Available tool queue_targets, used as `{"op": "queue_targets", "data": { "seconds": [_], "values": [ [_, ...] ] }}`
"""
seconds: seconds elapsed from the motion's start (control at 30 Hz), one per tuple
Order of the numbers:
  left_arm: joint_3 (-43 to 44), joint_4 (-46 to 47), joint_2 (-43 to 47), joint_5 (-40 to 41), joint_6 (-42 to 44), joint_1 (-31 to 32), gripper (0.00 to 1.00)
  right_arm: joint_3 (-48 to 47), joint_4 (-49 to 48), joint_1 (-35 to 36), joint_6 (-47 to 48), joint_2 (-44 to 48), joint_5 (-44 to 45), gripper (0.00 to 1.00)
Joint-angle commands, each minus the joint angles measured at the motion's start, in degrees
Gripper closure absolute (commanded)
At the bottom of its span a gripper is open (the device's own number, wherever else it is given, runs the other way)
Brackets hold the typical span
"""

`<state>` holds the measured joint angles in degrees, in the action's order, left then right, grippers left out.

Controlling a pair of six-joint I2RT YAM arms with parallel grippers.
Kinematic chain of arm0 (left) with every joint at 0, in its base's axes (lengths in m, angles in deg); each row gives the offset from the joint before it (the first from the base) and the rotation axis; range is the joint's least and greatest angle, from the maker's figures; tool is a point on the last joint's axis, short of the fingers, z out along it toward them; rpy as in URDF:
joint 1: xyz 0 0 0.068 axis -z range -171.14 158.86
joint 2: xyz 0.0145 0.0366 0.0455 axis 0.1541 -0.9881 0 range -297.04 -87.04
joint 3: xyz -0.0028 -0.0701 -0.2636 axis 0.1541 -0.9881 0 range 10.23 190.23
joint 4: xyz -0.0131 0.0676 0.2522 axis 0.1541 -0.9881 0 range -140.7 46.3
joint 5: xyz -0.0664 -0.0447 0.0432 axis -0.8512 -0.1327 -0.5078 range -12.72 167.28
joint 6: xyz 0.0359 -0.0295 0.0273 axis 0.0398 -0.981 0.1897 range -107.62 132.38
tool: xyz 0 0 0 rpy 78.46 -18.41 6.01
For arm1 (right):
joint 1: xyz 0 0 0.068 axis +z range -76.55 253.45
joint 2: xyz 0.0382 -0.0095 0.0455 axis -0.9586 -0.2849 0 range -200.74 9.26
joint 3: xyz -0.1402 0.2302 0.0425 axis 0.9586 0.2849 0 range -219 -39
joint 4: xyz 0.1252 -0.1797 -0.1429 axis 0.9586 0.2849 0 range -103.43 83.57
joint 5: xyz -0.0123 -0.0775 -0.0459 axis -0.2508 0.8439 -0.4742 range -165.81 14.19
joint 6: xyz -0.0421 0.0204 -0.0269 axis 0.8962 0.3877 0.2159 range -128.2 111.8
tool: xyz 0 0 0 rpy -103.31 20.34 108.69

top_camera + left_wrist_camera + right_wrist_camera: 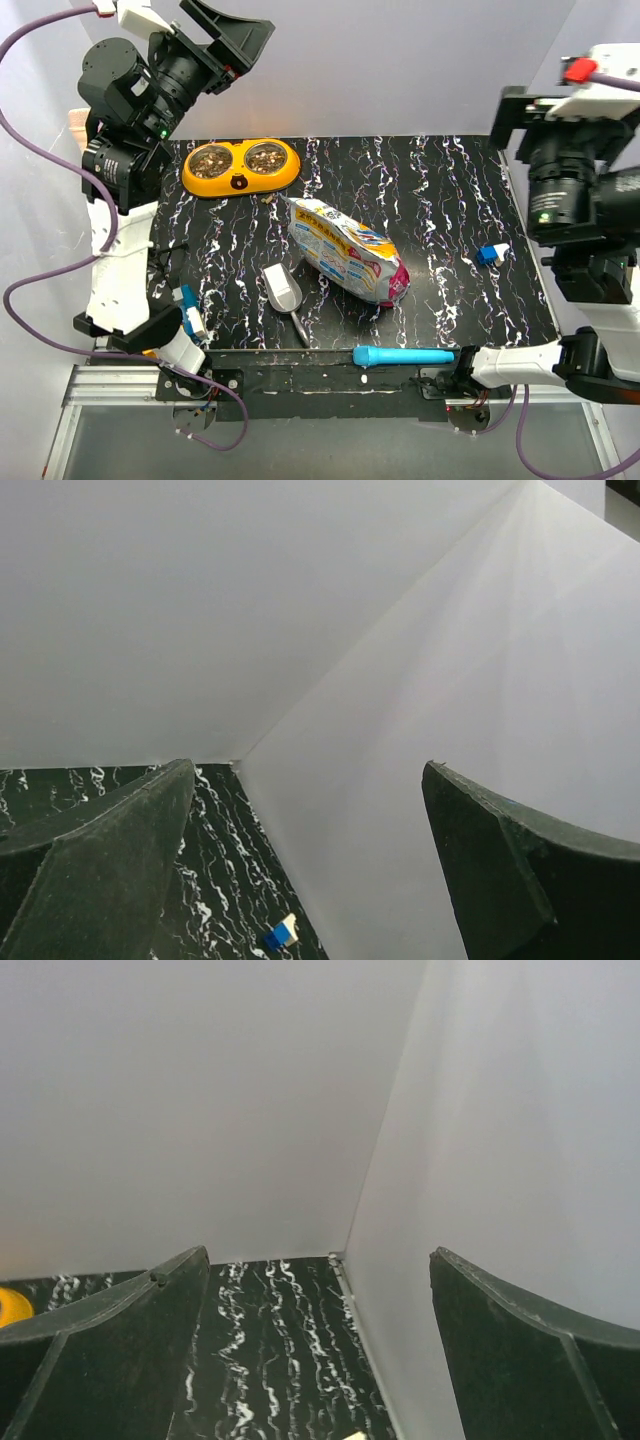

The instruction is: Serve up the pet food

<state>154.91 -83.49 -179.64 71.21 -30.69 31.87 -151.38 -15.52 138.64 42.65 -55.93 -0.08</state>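
Pet food (210, 160) fills both steel cups of the orange double bowl (240, 182) at the back left of the black marbled table; a few loose pieces (268, 198) lie just in front of it. The printed pouch (345, 250) lies on its side mid-table, with the grey scoop (283, 292) to its near left. My left gripper (250, 40) is raised high above the back left corner, open and empty (310, 770). My right gripper (318, 1255) is also raised at the right side, open with nothing between its fingers, facing the back right corner.
A blue and white clip (490, 254) lies near the right wall and also shows in the left wrist view (281, 934). A blue tube (400, 356) rests along the near edge. Another small blue-white item (190, 312) sits by the left arm base. White walls (500, 1160) enclose the table.
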Motion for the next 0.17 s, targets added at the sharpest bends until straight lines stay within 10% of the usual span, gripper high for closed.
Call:
{"op": "queue_targets", "data": {
  "seconds": [0.0, 0.13],
  "values": [
    [-0.54, -0.64, 1.19, 2.2, 2.73, -0.24, 0.02, -6.08, 25.41, 0.55, -19.94, -0.81, -4.6, 0.03],
    [-0.02, -1.08, 0.67, 1.32, 2.55, -0.24, 0.02, -3.29, 22.75, 0.55, -20.97, -0.12, -4.97, 0.03]
  ]
}}
